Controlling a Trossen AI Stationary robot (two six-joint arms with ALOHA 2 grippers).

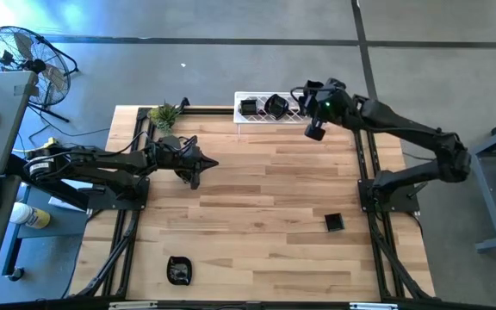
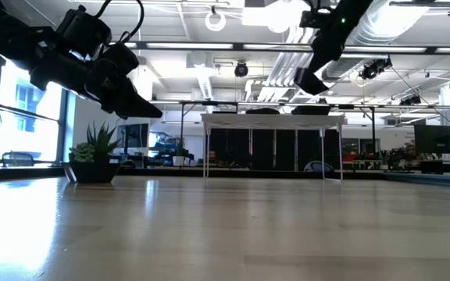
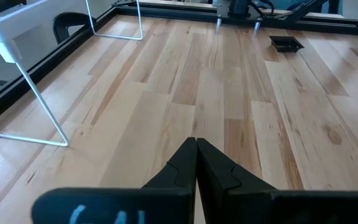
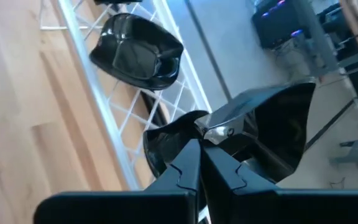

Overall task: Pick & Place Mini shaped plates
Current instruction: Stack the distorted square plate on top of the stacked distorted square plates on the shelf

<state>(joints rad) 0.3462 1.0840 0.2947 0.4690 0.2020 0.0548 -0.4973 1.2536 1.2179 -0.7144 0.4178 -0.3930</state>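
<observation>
My right gripper (image 4: 199, 152) is shut on a glossy black wavy-edged mini plate (image 4: 272, 124) and hangs over the right end of the white wire rack (image 1: 269, 118) at the table's far edge. Two more black plates (image 1: 248, 107) (image 1: 275, 105) rest on the rack's top; the right wrist view shows one of them (image 4: 138, 53). A square plate (image 1: 334, 223) lies flat on the table at the right, and another plate (image 1: 179, 270) lies near the front edge. My left gripper (image 1: 212, 163) hovers shut and empty over the table's left middle. My right gripper pinches the plate's rim (image 4: 219, 127) between its two fingers. The fingers slant down toward the table's far edge. The plate is tilted and still at the rack's top; the low view shows it dark, just below the gripper.
A small green plant (image 1: 164, 114) stands at the far left corner, just beyond my left arm. The rack's thin white legs (image 3: 42, 106) stand on the wood at the far edge. Bare wooden boards lie between the two arms.
</observation>
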